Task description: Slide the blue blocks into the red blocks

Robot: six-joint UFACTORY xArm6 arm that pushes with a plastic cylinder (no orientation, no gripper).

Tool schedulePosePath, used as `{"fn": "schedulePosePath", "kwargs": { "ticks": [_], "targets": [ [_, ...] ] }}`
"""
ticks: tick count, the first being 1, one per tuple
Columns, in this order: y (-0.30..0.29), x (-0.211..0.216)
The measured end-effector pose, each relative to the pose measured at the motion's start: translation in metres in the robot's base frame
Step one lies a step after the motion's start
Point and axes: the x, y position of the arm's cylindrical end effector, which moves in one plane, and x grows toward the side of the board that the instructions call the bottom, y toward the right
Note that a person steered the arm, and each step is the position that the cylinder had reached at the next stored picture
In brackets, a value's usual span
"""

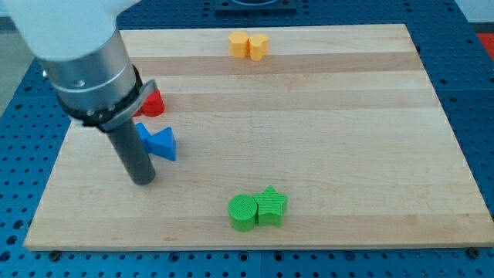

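A blue triangular block [164, 144] lies on the wooden board at the view's left, with a second blue block [142, 133] against its left side, partly hidden behind the rod. A red block [153, 103] lies just above them, partly hidden by the arm; its shape is unclear. My tip [143, 181] rests on the board just below and left of the blue blocks, close to them.
Two yellow blocks [248, 45] touch each other at the view's top centre. A green round block [242, 212] and a green star block [271, 205] touch at the bottom centre. The board's left edge [48, 181] is near the tip.
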Motion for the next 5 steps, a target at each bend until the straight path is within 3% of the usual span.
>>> {"fn": "schedulePosePath", "kwargs": {
  "ticks": [5],
  "targets": [
    [-0.057, -0.083]
  ]
}}
